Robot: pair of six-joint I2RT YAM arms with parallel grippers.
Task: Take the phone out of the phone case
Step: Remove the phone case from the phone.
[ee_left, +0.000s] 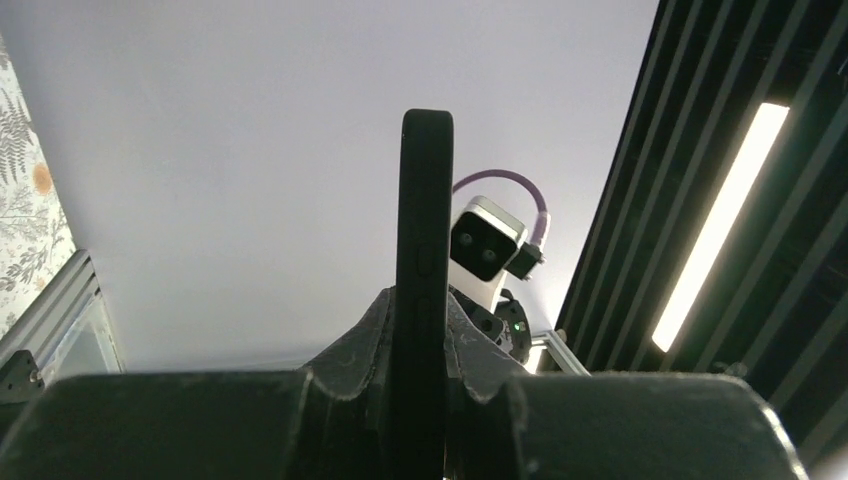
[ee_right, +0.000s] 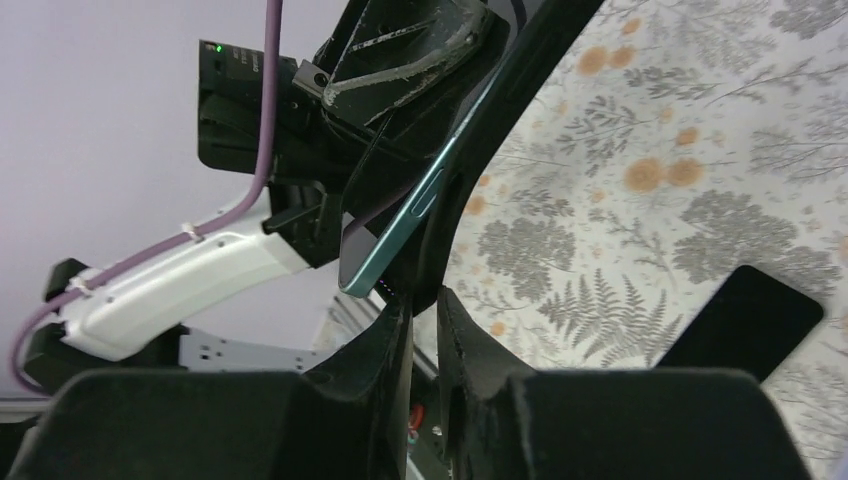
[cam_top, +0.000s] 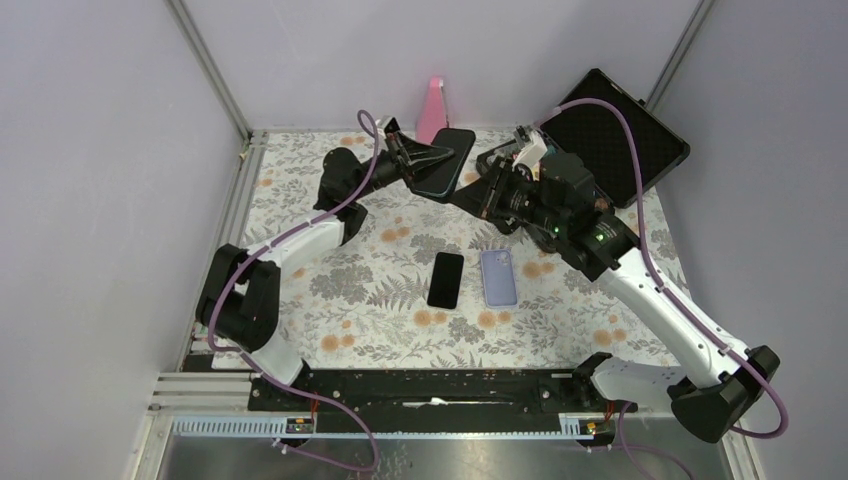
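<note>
Phone (ee_right: 400,225) teal, corner off black case (ee_right: 515,100); L gripper (ee_left: 420,335), R gripper (ee_right: 422,320) pinch case.

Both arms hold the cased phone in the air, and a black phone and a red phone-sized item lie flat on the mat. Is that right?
Not quite. The item beside the black phone is lavender, not red, as the top external view shows. The rest holds.

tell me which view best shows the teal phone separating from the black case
Right wrist: the teal phone stands clear of the black case at its lower corner, seen close and side-on. Top external shows the pair small, with the gap barely readable. Left wrist shows only the case's dark edge and no teal.
</note>
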